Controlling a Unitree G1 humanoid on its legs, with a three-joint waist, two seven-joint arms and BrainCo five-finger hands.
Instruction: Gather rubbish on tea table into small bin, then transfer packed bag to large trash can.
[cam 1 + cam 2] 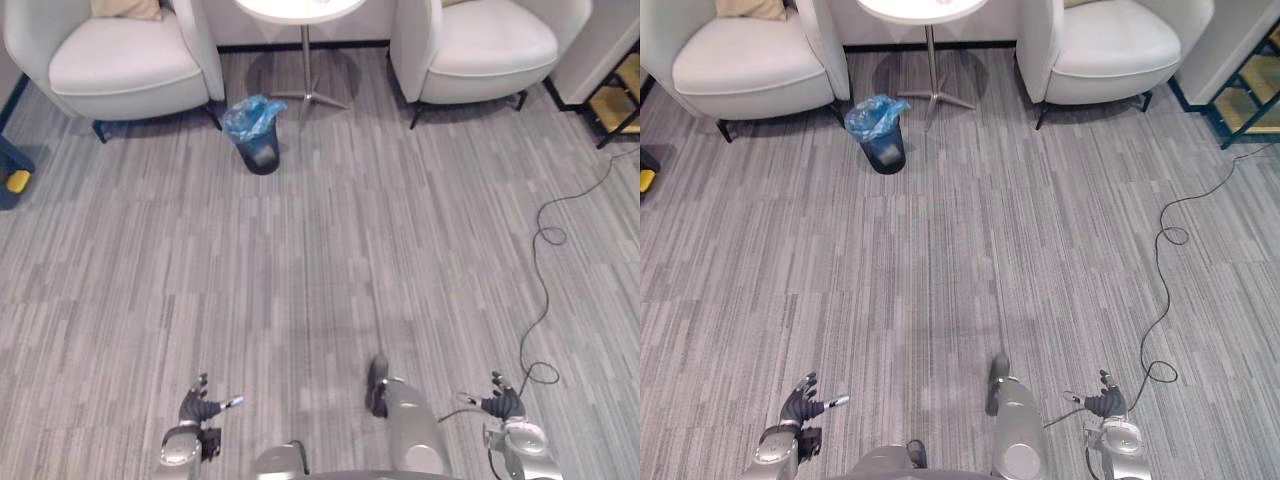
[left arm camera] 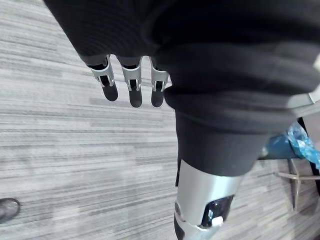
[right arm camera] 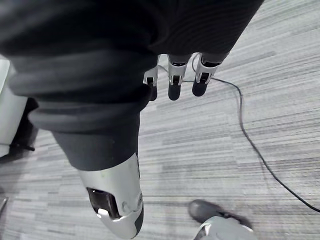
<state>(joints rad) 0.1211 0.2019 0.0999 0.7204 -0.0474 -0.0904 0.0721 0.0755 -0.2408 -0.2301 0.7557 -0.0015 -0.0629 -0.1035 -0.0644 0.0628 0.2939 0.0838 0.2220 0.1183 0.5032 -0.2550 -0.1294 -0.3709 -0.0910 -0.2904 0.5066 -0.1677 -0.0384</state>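
— Where are its hands?

— Down low at its sides, above the grey carpet (image 1: 350, 250). The left hand (image 1: 197, 408) and the right hand (image 1: 503, 404) both have their fingers straight and loose, holding nothing.

— And the bin?

— Well ahead of them. The small bin (image 1: 260, 150), dark with a blue bag (image 1: 252, 115) rumpled over its rim, stands on the carpet near the foot of the round white table (image 1: 300, 10), between the left armchair (image 1: 120, 60) and the right armchair (image 1: 490, 45).

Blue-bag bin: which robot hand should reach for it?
Left, probably. The bin stands far ahead, nearer the left hand; the right hand is farther across. Both hands are open and empty.
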